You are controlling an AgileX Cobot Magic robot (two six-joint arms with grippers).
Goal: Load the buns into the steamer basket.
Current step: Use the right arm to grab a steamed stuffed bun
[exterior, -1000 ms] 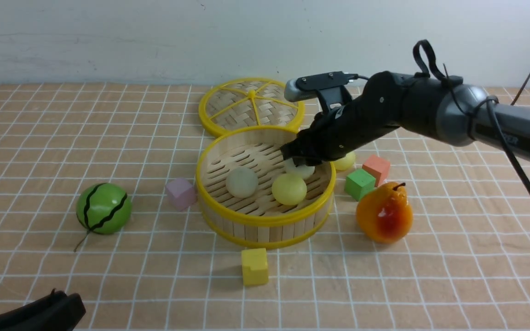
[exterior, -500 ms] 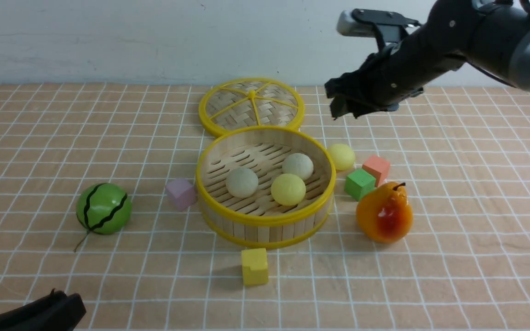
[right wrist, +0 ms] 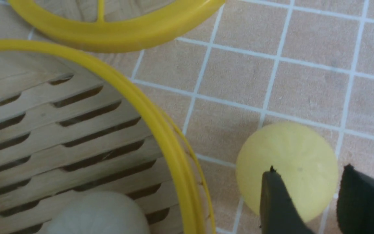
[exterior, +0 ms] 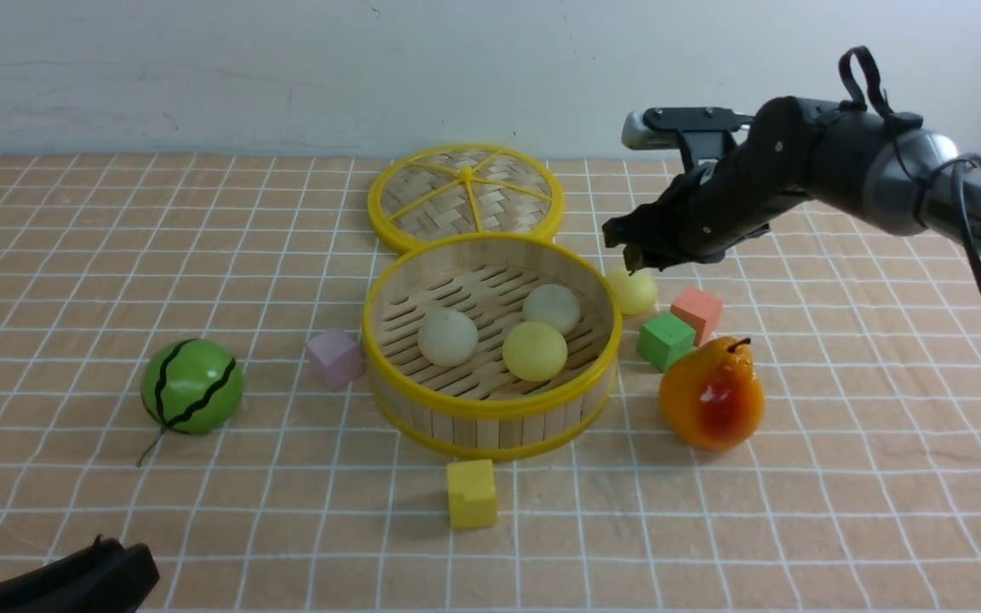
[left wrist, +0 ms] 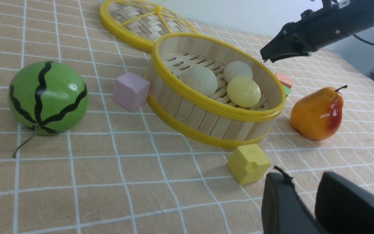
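So everything is sitting on a peach-coloured tablecloth [exterior: 116, 255] with a white grid on it, running back to a plain pale wall [exterior: 201, 68]. The steamer basket [exterior: 490, 409] is standing upright in the middle with its open side facing up. It's round, so there's no long axis to speak of, and the same goes for the ball-shaped buns. Three of them are lying on the slats inside: an off-white bun [exterior: 448, 337], a second off-white bun [exterior: 551, 307] and a yellow bun [exterior: 534, 350] close beside that one. The last yellow bun [exterior: 633, 291] is sitting on the cloth just outside the basket's right rim, near a green cube [exterior: 665, 340] and an orange cube [exterior: 697, 311]. The right gripper [exterior: 632, 254] is hovering right over that bun, fingers parted and gripping nothing; can't tell if the tips are touching it. The left gripper [left wrist: 302, 185] is hanging low at the front left, fingers also apart and empty. The lid [exterior: 465, 191] is lying flat just behind the basket.
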